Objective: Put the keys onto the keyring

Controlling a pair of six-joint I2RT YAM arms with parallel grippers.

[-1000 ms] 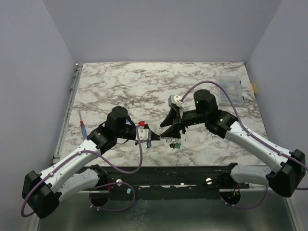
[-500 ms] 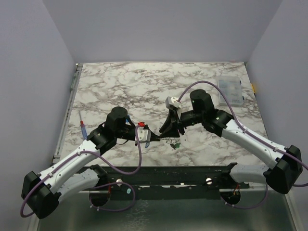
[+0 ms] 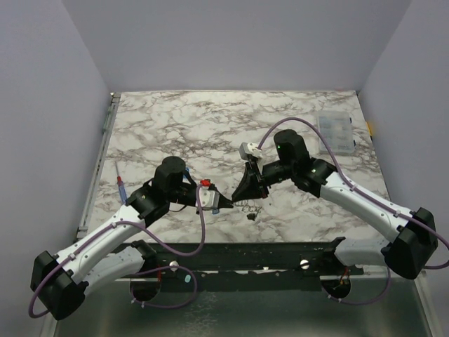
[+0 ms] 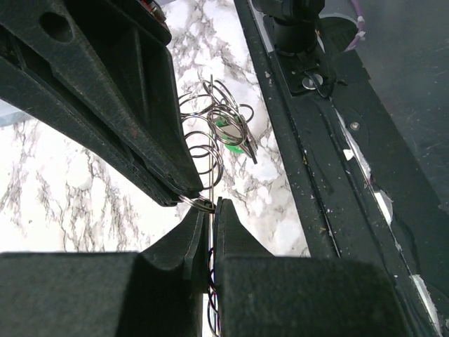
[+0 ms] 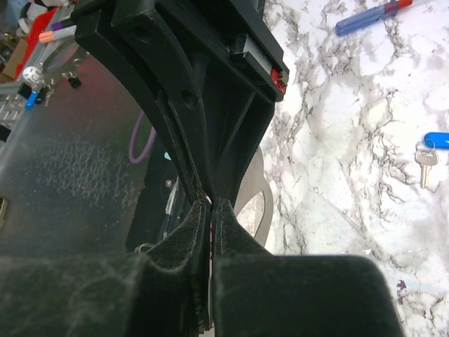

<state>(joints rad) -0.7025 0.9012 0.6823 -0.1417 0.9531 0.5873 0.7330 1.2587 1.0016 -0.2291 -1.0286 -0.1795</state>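
My left gripper [image 3: 224, 206] is shut on the keyring [image 5: 264, 202], a pale thin oval loop that sticks out past its tips. It shows edge-on as a thin wire [image 4: 209, 140] in the left wrist view. My right gripper [image 3: 240, 196] meets it tip to tip and is shut on a small wire split ring [image 4: 198, 203]. A cluster of split rings [image 4: 219, 116] with a green key [image 4: 229, 135] hangs just beyond the tips. A blue-headed key [image 5: 435, 140] lies on the table further off.
A screwdriver [image 3: 122, 188] with a red-and-blue handle lies at the table's left edge. A clear plastic compartment box [image 3: 335, 130] stands at the back right. The black rail [image 3: 280, 253] runs along the near edge.
My right gripper has closed at the left gripper's tips. The left gripper has stayed shut and hardly moved.
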